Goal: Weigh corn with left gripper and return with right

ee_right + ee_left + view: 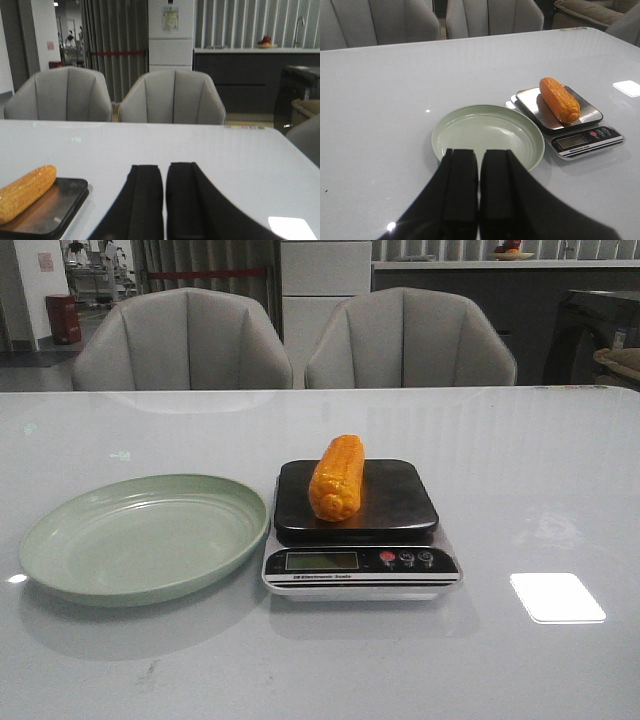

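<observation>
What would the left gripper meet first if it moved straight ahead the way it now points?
Probably the green plate: in the left wrist view it lies directly beyond the closed left gripper. The scale with the corn sits off to one side of that line. Depth is hard to judge.

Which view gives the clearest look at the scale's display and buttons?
The front view: the scale faces the camera, its display and three buttons square-on. The left wrist view shows them smaller and angled. The right wrist view shows only a platform corner under the corn.
</observation>
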Available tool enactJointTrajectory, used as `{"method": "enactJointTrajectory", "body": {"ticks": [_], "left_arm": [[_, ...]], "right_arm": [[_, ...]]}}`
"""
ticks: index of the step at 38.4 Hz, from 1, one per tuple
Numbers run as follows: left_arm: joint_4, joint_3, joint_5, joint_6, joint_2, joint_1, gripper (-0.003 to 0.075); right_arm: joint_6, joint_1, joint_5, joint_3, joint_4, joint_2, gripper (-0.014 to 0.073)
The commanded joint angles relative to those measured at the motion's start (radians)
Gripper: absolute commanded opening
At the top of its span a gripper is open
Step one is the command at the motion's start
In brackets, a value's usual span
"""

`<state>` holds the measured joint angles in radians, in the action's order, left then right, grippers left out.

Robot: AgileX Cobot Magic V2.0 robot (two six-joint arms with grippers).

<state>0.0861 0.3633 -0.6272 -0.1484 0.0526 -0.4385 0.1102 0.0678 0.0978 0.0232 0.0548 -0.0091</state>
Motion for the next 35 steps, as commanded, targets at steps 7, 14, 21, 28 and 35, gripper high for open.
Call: {"method": "enactJointTrajectory", "body": {"ticks": [7,14,21,28,35], "left_arm": [[0.003,0.027,0.080,0.001,0.014,0.002,0.0125],[0.003,0.027,0.080,0.001,0.014,0.002,0.0125],[0.003,0.027,0.087,0.001,0.014,0.002,0.0125],[0.003,0.027,0.087,0.001,0.014,0.002,0.0125],[0.003,0.027,0.087,0.001,0.014,0.002,0.0125]], "right_arm": [[-0.007,0.003,-0.119,-0.337,0.012,0.227,0.0196],[-0.007,0.003,-0.297,-0.463,0.012,0.398,0.0196],[-0.006,0.003,-0.354,-0.454,0.008,0.418,0.0199],[-0.006,0.055,-0.352,-0.468,-0.055,0.440,0.0399],[-0.006,0.161,-0.383,-0.546,-0.068,0.560,0.0600]]}}
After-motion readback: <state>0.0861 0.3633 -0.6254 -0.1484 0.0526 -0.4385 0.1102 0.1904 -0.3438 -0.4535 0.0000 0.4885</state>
